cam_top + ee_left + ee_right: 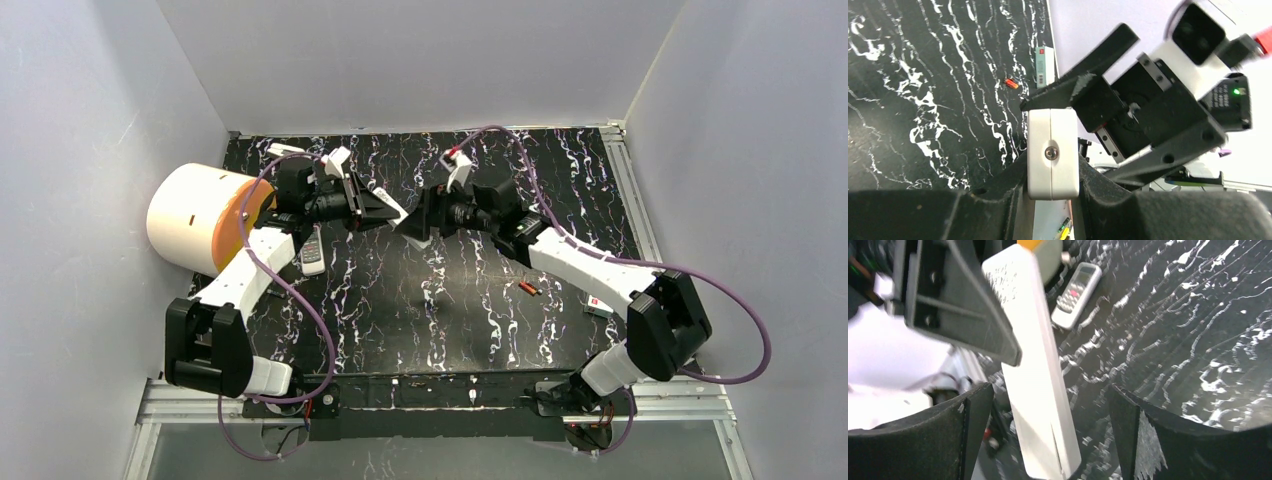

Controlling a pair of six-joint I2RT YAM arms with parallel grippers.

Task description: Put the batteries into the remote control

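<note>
While the left gripper is clenched on one end of the white remote control, its two dark fingers press the remote's sides and hold it in the air above the black marbled table. The butt end, with a small screw in its middle, faces the left wrist camera.

Straight ahead of it, the right gripper meets it nose to nose. Its jaws stand wide apart with the remote's far end between them. A gap shows on each side, narrow at one finger and broad at the other, so it has let go and grips nothing. From the right wrist, one finger of the left gripper crosses in front of the remote's upper part and hides it.

Two orange-red batteries lie loose on the table, well apart from both grippers, on the near side of the right one and just beside that arm's forearm. A small pale box lies near them, further out toward the table edge.

Beyond the left gripper, under its arm, a second, grey-white remote with a red button lies flat on the table. Just past it stands a big white drum with an orange face.
</note>
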